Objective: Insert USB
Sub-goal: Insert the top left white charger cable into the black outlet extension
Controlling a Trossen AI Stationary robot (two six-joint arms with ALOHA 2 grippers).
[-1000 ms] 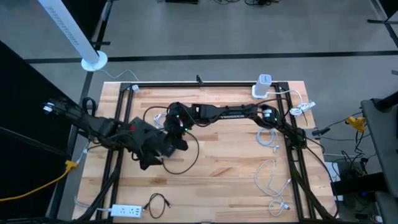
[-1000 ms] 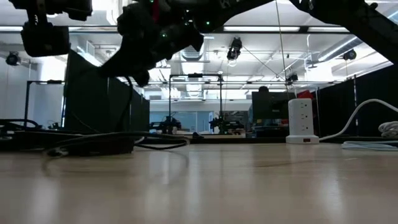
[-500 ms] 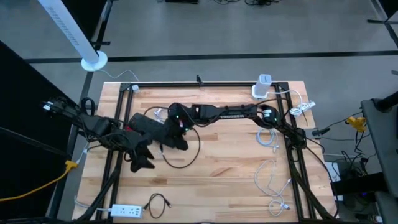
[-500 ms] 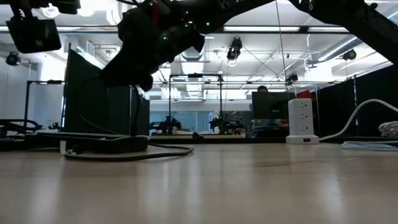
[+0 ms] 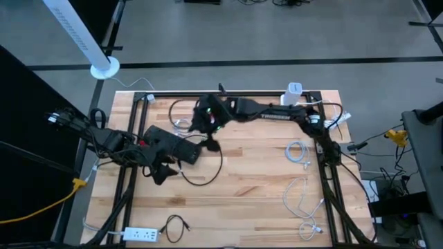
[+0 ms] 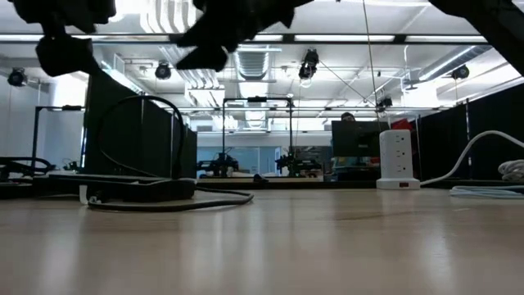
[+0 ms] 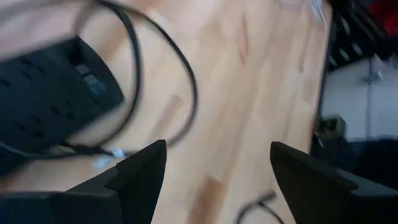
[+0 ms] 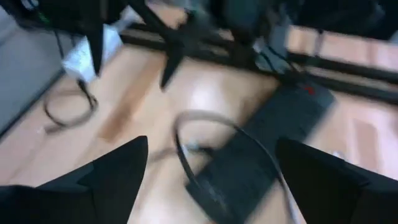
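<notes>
Setting: a robotics laboratory in a large open-plan industrial hall, with grey concrete floor point(image 5: 277, 41) marked by a dark line. The butcher-block wooden desk point(image 5: 256, 187) stood in a black metal frame point(image 5: 208, 93), strewn with a black power strip point(image 5: 172, 145), white cables point(image 5: 297, 152), a white power strip point(image 5: 142, 235) and a white tower socket point(image 6: 399, 158). The ceiling carried exposed ducting and strip lights point(image 6: 360, 38), with monitors point(image 6: 356, 138) and dark partition screens point(image 6: 131, 123) standing behind.

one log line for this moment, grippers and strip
left gripper: open, empty | right gripper: open, empty | black power strip: flat on table, cable looped beside it
</notes>
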